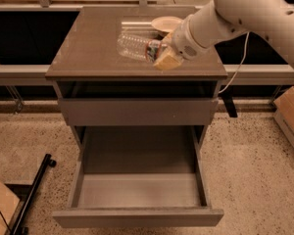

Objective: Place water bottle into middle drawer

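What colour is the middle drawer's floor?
The middle drawer floor is pale grey, camera view. End effector holds the water bottle above the cabinet top.

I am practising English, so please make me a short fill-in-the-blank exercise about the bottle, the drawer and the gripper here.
1. The bottle is held above the cabinet's ____.
2. The middle drawer stands ____, not shut.
3. The gripper holds the bottle, in front of the ____.
Missing words: top; open; bowl.
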`<act>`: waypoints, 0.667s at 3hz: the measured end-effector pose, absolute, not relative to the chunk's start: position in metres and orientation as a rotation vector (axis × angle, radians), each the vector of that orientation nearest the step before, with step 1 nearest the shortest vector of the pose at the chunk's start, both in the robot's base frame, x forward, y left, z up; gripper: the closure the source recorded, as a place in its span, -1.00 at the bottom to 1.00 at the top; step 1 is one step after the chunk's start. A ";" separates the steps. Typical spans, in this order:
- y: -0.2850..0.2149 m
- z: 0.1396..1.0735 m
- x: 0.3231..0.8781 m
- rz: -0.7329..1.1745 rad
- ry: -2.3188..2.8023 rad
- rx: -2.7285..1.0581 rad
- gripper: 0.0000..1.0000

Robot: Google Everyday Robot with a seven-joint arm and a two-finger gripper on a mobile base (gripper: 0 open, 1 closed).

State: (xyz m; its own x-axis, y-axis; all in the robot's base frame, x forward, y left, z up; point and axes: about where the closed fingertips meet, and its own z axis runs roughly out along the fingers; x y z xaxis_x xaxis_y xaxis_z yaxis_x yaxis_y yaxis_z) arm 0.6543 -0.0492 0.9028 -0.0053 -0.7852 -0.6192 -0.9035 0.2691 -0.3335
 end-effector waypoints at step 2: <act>-0.031 0.850 0.552 0.324 1.635 -1.988 1.00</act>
